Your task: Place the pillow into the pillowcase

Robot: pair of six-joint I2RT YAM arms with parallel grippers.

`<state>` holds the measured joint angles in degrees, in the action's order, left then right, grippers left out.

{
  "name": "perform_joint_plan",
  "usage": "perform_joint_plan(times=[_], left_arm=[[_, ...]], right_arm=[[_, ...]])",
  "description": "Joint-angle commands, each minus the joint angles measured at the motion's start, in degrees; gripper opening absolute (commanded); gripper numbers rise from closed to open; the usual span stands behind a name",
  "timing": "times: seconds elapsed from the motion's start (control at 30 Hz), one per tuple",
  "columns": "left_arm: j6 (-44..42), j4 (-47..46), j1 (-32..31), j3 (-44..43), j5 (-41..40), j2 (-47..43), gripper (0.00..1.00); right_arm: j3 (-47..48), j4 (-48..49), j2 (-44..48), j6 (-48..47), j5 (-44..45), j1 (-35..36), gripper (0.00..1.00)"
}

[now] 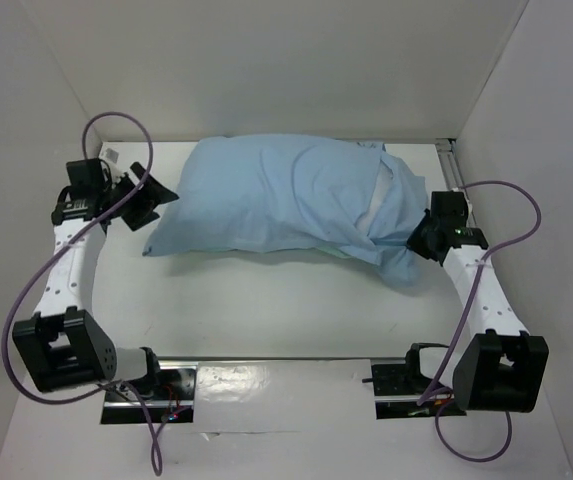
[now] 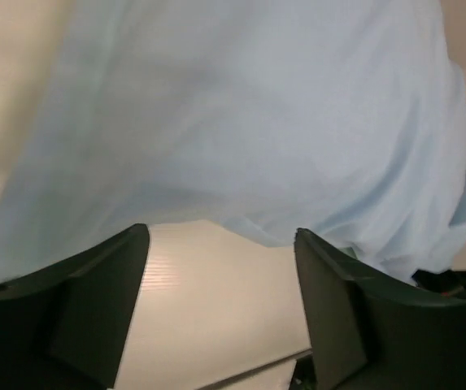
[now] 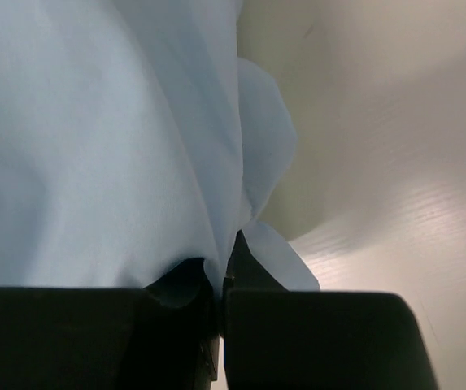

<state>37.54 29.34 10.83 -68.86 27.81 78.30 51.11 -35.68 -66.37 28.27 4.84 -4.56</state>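
Blue pillowcase (image 1: 266,200) covers most of the pillow (image 1: 371,212). Right end effector (image 1: 418,240) pinches the hem; left end effector (image 1: 156,195) gapes empty. Best to draw the hem over the white corner.

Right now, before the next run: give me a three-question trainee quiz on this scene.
1. True or false: the left jaws are clamped on the pillowcase.
2. Which jaws are shut on cloth? A) left B) right C) neither
3. Fill in: the white pillow peeks out at the pillowcase end nearest the ____ arm.

Key: 1 false, they stand open with no cloth between them; 2 B; 3 right.
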Motion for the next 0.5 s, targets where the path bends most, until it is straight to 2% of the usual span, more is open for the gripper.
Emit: perform_joint_plan(times=[0.0,0.07,0.1,0.13,0.27,0.3,0.47], left_arm=[[-1.67,4.05,2.87,1.70,-4.06,-7.97,0.88],[-1.07,6.59,3.93,3.37,-10.81,-9.65,0.93],[1.37,8.52,4.46,5.91,-17.38,-10.27,0.93],[2.79,9.15,6.90,7.67,-18.49,-10.28,0.93],[5.00,2.31,14.74,18.31,-8.41,-10.98,0.96],[5.00,0.64,15.27,19.45,-6.65,-10.37,1.00],[7.02,-11.04,15.27,23.95,-2.69,-8.97,1.00]], right_arm=[[-0.40,0.52,0.80,0.64,2.54,-0.45,0.00],[-1.80,1.14,1.33,1.17,1.14,-0.98,0.00],[-1.81,1.84,1.33,1.17,1.14,-0.98,0.00],[-2.33,2.71,1.85,1.17,0.18,-0.98,0.00],[-3.65,4.57,1.86,1.17,-2.99,-0.98,0.00],[-3.65,4.57,1.86,1.17,-3.69,-0.98,0.00],[-2.51,4.57,0.54,0.03,-3.70,-0.98,0.00]])
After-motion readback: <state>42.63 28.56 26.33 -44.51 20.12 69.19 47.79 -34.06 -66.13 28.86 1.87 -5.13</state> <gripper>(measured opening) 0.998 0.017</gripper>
